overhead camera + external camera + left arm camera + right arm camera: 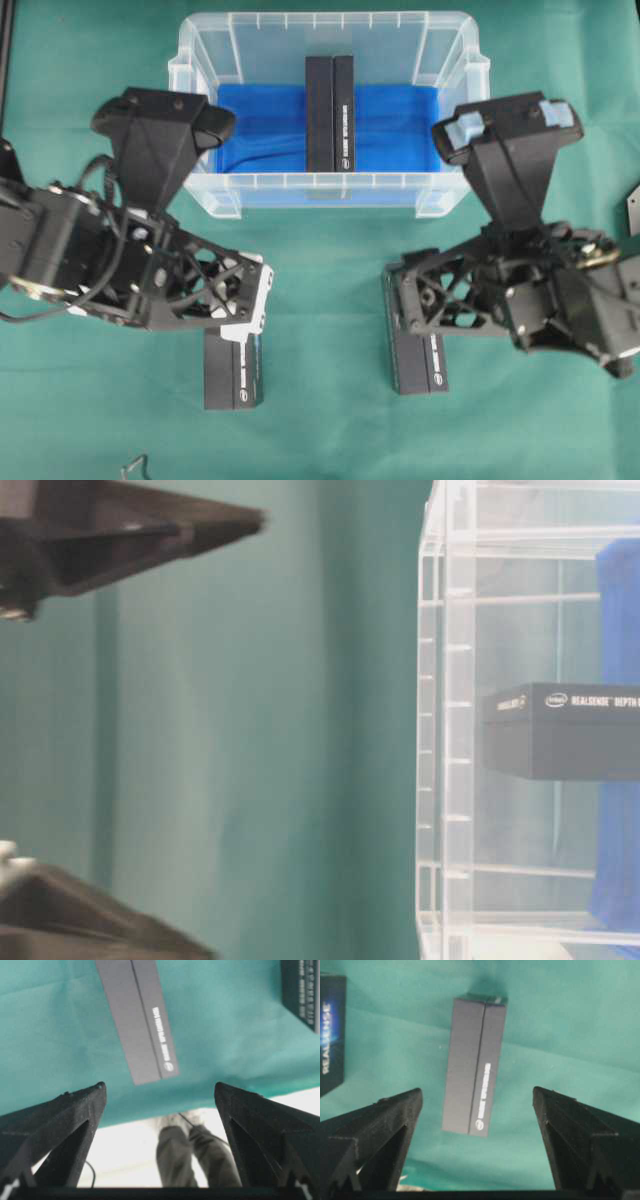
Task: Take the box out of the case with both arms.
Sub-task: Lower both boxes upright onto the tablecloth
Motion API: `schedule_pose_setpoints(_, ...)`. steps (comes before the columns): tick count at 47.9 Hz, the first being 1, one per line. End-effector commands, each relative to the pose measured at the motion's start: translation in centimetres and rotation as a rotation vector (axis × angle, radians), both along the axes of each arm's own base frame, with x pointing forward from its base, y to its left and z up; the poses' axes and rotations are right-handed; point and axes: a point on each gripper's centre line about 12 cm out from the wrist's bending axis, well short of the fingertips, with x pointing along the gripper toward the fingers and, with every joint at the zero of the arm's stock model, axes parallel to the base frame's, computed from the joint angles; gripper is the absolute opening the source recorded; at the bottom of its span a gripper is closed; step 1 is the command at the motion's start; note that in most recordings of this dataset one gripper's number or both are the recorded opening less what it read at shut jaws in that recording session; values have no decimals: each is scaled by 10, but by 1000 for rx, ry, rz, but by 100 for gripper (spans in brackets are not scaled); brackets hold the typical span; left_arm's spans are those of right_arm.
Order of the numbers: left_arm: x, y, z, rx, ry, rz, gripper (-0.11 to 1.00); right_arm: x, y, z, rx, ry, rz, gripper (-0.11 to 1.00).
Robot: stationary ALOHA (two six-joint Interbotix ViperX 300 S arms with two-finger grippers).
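The case [215, 192] sits on the green surface [330, 430]. 1 dark box [330, 113] remains inside the case, upright on its blue lining, mid-case. 2 more boxes lie on the surface in front of the case: one [232, 372] under the left end effector [245, 310], one [418, 355] under the right end effector [400, 300]. Both end effectors are spread wide and hold nothing. Risk: uneven closure from the 2 sides may tip the narrow box; a low approach may strike the case rim.
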Motion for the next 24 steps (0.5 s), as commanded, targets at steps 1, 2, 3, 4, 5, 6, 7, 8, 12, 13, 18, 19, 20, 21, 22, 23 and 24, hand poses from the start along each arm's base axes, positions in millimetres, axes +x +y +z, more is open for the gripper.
schedule_pose_setpoints(1, -4, 3, 26, -10, -51, 4, 89, -7, -7, 28, 2, -54, -8, 89)
schedule_pose_setpoints(2, -5, 3, 28, -10, -53, 3, 89, -7, -7, 30, -1, -54, -9, 89)
schedule_pose_setpoints(3, -5, 3, 30, -10, -53, 3, 89, -8, -7, 32, -3, -54, -8, 89)
schedule_pose_setpoints(4, -6, 3, 32, -9, -48, 4, 89, -8, -8, 34, -6, -53, -11, 89)
schedule_pose_setpoints(5, -7, 4, 33, -9, -47, 4, 89, -9, -8, 35, -8, -52, -10, 89)
schedule_pose_setpoints(6, -7, 4, 33, -6, -43, 5, 89, -9, -9, 36, -11, -51, -12, 88)
schedule_pose_setpoints(7, -8, 4, 34, -5, -40, 5, 89, -9, -9, 36, -13, -50, -11, 89)
schedule_pose_setpoints(8, -8, 4, 34, -4, -35, 6, 89, -9, -9, 36, -16, -50, -12, 89)
schedule_pose_setpoints(12, -9, 5, 33, -1, -25, 8, 89, -10, -10, 36, -17, -46, -12, 89)
schedule_pose_setpoints(13, -9, 5, 32, 1, -23, 8, 89, -10, -9, 36, -17, -48, -10, 89)
schedule_pose_setpoints(18, -10, 6, 32, 2, -23, 8, 89, -10, -10, 36, -18, -44, -13, 89)
schedule_pose_setpoints(19, -10, 6, 32, 2, -23, 8, 89, -10, -9, 36, -18, -43, -10, 89)
schedule_pose_setpoints(20, -10, 6, 32, 2, -23, 8, 89, -10, -9, 36, -18, -45, -11, 88)
schedule_pose_setpoints(21, -10, 6, 32, 2, -23, 8, 89, -10, -10, 36, -18, -43, -11, 88)
schedule_pose_setpoints(22, -10, 6, 32, 2, -23, 8, 89, -10, -9, 36, -18, -42, -12, 88)
schedule_pose_setpoints(23, -10, 6, 32, 2, -23, 8, 89, -10, -10, 36, -18, -44, -13, 88)
schedule_pose_setpoints(24, -10, 6, 32, 3, -22, 8, 89, -10, -9, 36, -18, -44, -11, 88)
